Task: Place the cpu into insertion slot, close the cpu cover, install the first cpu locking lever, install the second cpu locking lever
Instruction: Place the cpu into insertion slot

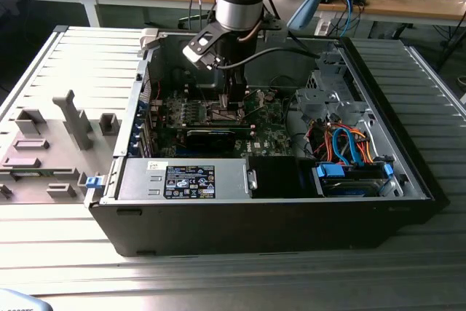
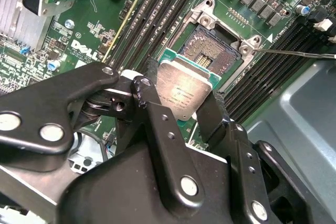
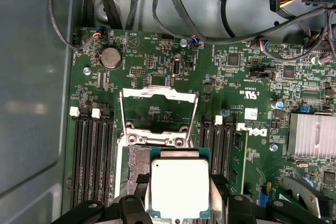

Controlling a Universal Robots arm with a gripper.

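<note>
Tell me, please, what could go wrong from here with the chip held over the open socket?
1. The gripper holds the cpu only by its thin edges, so it might slip or tilt.
2. The cpu hangs partly offset from the insertion slot, whose contacts lie bare; a skewed descent could bend them.
3. The cpu cover stands open just beyond the slot, and the gripper might catch it.

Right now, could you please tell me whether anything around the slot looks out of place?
Nothing looks damaged. The cpu, gripped between the fingers, is not seated: it overlaps just one edge of the open slot, whose cover stands raised.
</note>
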